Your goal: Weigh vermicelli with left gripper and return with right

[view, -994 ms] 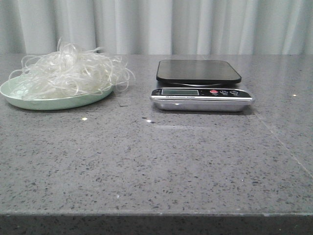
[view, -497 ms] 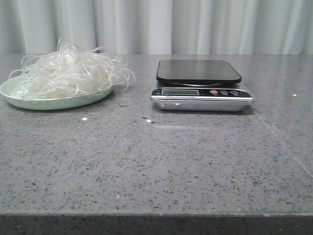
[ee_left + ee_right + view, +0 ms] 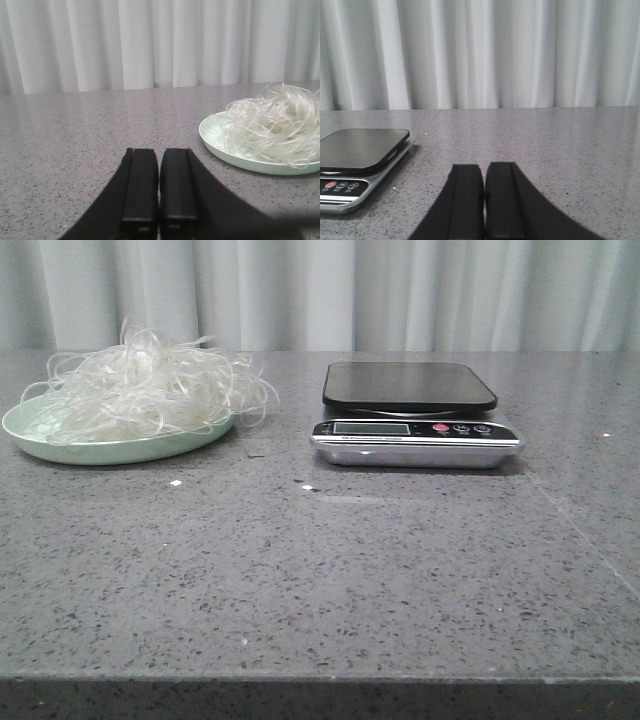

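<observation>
- Front view: the vermicelli is heaped on a pale green plate, with the scale well apart beside it, its platform bare. Neither arm shows here, so this view alone gives the full plate-to-scale layout. By the look of it, the tangle is very light, springy and snag-prone; biting deep into the middle of the heap should carry more strands than pinching loose outer loops.
- Left wrist view: the left gripper has its fingers pressed together, holding nothing. The vermicelli lies ahead of it and off to one side, apart from the fingertips. The scale is out of this view.
- Right wrist view: the right gripper is likewise closed and empty; only the scale shows, ahead and to the side, no noodles.
</observation>
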Controlling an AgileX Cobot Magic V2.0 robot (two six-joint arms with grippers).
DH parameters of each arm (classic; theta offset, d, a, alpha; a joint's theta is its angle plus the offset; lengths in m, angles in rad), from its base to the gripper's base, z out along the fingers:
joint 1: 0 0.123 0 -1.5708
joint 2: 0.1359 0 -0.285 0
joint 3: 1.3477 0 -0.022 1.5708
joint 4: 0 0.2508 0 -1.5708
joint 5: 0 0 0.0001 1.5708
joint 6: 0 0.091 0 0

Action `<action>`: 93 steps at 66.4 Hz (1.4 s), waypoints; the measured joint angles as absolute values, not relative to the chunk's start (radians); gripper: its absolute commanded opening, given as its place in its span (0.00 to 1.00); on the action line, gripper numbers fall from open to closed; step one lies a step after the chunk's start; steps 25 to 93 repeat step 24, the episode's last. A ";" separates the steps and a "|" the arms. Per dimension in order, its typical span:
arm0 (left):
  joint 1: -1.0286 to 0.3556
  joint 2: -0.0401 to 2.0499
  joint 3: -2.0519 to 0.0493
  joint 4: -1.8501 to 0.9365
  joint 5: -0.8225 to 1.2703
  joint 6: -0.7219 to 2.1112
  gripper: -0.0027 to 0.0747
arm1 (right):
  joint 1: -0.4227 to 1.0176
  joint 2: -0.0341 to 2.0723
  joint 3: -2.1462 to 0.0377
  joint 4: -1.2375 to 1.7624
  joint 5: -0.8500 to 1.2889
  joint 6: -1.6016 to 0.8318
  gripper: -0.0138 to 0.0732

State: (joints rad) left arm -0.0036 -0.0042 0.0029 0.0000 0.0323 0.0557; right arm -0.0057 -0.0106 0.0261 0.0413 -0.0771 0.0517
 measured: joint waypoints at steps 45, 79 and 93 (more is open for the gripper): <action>-0.004 -0.004 0.003 0.000 0.032 0.056 0.20 | 0.000 -0.011 0.026 0.041 -0.077 0.052 0.38; -0.004 -0.004 0.003 0.000 0.032 0.056 0.20 | 0.000 -0.011 0.026 0.041 -0.077 0.052 0.38; -0.004 -0.004 0.003 0.000 0.032 0.056 0.20 | 0.000 -0.011 0.026 0.041 -0.077 0.052 0.38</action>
